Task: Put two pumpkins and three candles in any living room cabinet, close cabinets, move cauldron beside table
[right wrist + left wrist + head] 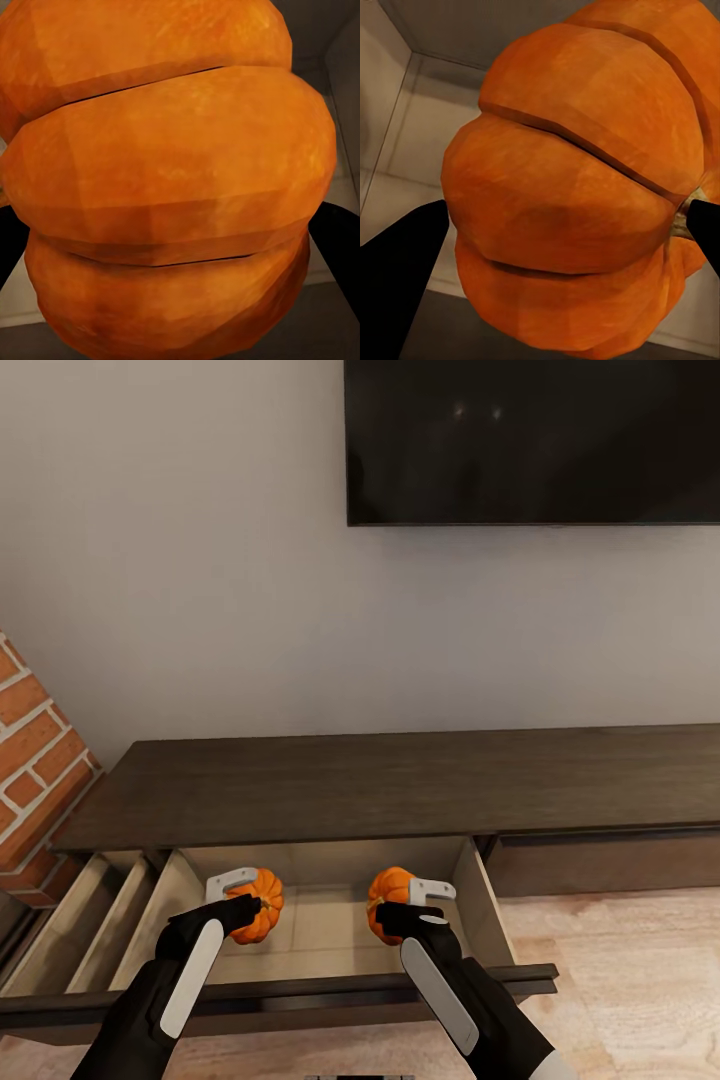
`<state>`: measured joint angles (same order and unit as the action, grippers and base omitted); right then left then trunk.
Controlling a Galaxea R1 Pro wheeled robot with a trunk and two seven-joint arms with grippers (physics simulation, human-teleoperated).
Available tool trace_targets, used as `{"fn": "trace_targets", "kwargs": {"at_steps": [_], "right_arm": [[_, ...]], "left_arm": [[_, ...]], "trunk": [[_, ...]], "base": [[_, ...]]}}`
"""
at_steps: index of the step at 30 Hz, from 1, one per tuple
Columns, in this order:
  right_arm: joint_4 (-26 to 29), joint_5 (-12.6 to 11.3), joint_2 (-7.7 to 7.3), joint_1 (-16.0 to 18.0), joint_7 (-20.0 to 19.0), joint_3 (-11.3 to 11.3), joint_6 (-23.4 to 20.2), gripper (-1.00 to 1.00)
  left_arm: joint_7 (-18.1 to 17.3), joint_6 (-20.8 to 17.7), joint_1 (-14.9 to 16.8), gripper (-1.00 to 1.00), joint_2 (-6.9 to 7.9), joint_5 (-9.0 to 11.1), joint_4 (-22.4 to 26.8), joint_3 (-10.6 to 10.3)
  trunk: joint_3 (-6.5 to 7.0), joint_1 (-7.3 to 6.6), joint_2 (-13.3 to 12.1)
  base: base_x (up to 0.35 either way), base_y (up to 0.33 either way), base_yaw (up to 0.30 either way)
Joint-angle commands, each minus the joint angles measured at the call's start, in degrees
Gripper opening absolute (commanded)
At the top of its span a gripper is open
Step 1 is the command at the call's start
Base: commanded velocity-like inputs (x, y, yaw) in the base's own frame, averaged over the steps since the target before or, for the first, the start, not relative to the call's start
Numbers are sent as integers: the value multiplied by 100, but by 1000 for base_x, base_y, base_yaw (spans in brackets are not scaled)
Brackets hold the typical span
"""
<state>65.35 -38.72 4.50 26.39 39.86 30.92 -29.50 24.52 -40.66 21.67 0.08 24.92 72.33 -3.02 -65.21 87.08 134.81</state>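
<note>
Over open cabinet [330,940] drawer: L end effector [243,905] & R end effector [400,908] each pinching pumpkins [262,905], stems sideways.

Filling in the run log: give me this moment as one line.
left gripper: shut on left pumpkin | right gripper: shut on right pumpkin | both over open drawer of cabinet

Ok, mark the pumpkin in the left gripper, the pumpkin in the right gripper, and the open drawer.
Left pumpkin [262,907], head view, ribbed side.
Right pumpkin [385,895], head view, upper side.
Open drawer [330,988], head view, front panel's top edge.
</note>
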Motion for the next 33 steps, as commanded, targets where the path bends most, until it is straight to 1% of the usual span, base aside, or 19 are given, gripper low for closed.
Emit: {"fn": "trace_targets", "kwargs": {"at_steps": [1, 2, 5, 33], "right_arm": [[6, -39, -2, 5, 48, 10, -12, -100], [5, -39, -2, 6, 48, 10, -12, -100], [4, -39, -2, 6, 48, 10, -12, -100], [-2, -90, -2, 6, 48, 10, -21, -100]], "left_arm": [[51, -12, 1, -100, 1, 56, 11, -6], [50, -12, 0, -100, 1, 57, 16, -6], [49, -12, 0, -100, 1, 57, 32, -6], [17, -39, -1, -100, 1, 63, 62, -6]], "trunk": [[-5, -1, 2], [-5, -1, 2], [-59, 65, 122], [-59, 65, 122]], "base": [[0, 0, 0], [0, 0, 0], [0, 0, 0], [0, 0, 0]]}}
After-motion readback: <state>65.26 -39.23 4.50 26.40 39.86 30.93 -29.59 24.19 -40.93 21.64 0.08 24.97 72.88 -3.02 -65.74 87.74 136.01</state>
